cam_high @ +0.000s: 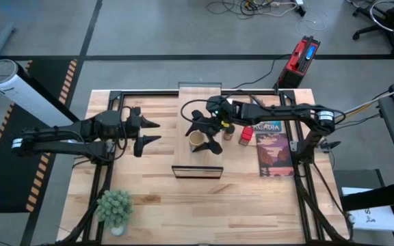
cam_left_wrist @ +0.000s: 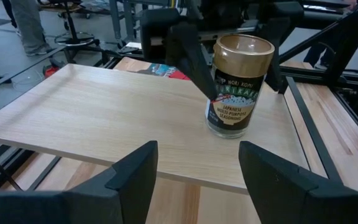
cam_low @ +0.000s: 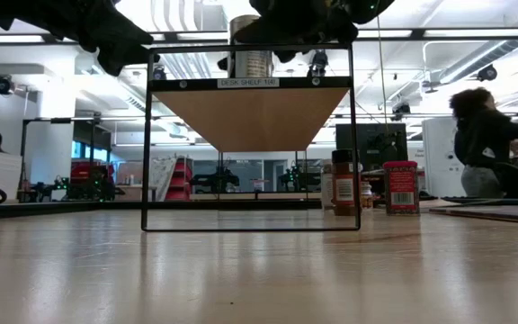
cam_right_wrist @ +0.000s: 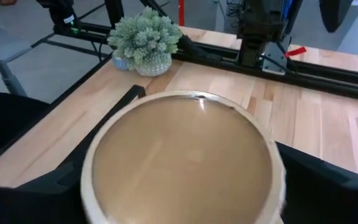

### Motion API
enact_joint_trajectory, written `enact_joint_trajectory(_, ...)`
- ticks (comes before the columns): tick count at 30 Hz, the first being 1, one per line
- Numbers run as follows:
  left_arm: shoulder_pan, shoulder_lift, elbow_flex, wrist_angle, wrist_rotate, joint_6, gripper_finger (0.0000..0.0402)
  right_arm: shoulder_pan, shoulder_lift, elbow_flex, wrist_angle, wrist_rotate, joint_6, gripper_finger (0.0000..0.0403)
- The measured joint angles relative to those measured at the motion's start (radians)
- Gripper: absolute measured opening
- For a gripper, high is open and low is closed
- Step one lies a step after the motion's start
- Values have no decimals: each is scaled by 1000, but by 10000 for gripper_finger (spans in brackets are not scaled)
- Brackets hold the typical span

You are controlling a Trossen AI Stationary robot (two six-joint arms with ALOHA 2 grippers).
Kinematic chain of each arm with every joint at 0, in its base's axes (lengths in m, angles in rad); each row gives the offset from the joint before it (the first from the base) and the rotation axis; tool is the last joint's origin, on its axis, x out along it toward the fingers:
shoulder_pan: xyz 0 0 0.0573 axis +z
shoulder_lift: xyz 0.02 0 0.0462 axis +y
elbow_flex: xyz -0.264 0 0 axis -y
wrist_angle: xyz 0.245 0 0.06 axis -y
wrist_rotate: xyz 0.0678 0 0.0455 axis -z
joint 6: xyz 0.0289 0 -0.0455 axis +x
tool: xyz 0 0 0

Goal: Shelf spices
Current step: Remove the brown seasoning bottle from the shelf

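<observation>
The tan-topped jar stands on the shelf, and from above I see the right gripper spread around it, fingers either side. Beside the shelf on the tabletop sit a dark jar, a red tin and two flat books; a potted plant is near the front corner. My left gripper waits open, apart from the shelf.

Low down, the shelf frame lifts the board; the jars and tin stand beyond it, a person behind.

Left wrist: dark fingers flank the jar, whether gripping I cannot tell.

Right wrist: the lid fills my sight.
</observation>
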Motion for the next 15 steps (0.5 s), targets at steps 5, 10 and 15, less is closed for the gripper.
enact_joint_trajectory(5,0,0,0,-3,0,0,211,0,11,11,2,-9,-8,310)
enact_joint_trajectory(10,0,0,0,-6,0,0,210,0,17,11,0,-8,-8,269)
enact_joint_trajectory(15,0,0,0,-7,0,0,209,0,17,11,2,-8,-9,253)
